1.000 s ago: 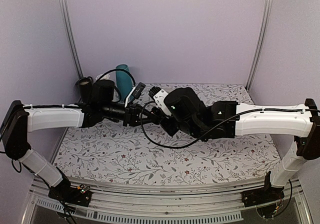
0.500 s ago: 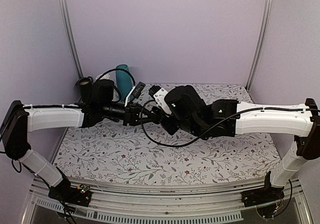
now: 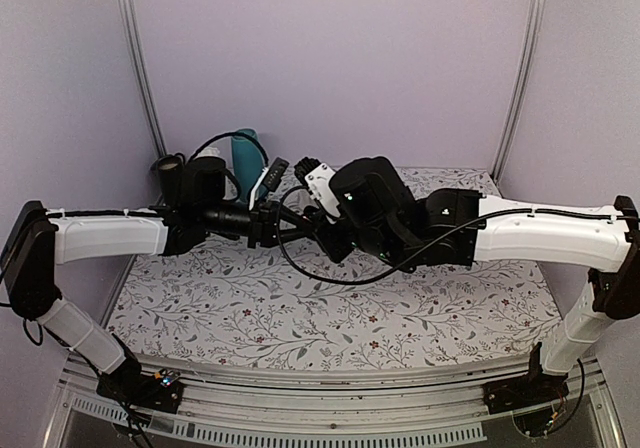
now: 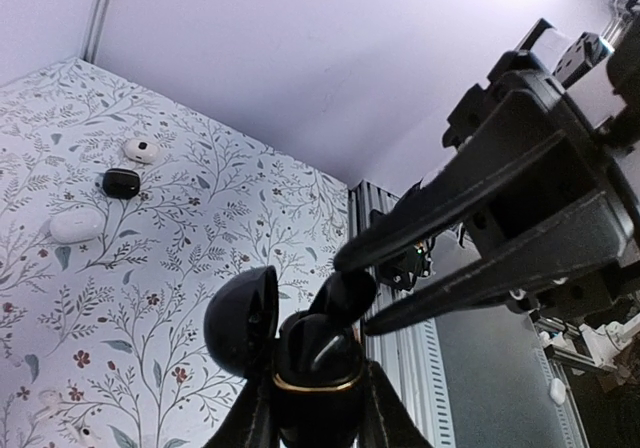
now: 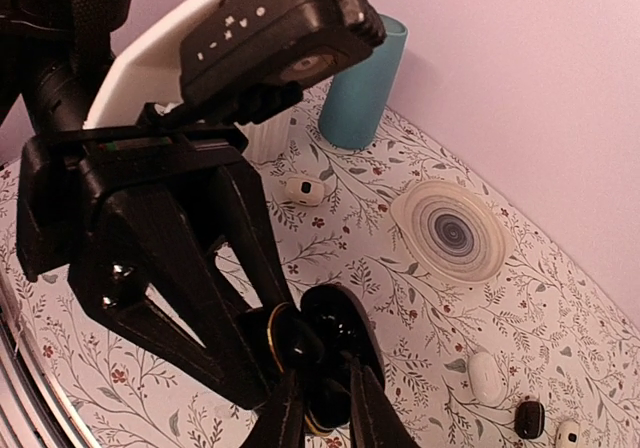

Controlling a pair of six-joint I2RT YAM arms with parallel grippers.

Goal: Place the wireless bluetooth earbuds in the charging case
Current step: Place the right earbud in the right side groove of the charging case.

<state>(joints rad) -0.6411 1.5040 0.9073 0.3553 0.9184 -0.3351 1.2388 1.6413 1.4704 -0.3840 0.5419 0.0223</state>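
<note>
Step in hand: seating an earbud, done in mid-air above the floral tabletop (image 4: 215, 218).

- Left gripper (image 4: 318, 393): pressed onto the charging case (image 4: 300, 353), pinching its lower body from both sides. The case is black with a gold rim and sits upright. Its lid (image 4: 243, 320) is swung open to the left.
- Right gripper (image 4: 353, 293): reaches in from the right with its fingers a narrow gap apart, tips at the case mouth. A small dark rounded piece, likely one of the earbuds (image 4: 349, 284), sits between the tips at the well. Pinched or just let go: cannot tell.
- A dark shape lies lower in the case; it may be a seated earbud, unclear.

Next move, as judged: the bud needs to settle into its well, then the right fingers should spread and back straight out without catching the lid. The left grip should hold steady throughout.

On the cloth, well apart from the work: a white oval pebble (image 4: 75, 226), a small black pebble (image 4: 120, 181), a teal cup (image 5: 362, 88) and a ribbed round disc (image 5: 452, 233).

Writing: small white print on the black module (image 5: 265, 28) at the left wrist, too small to read. No brand is legible.
</note>
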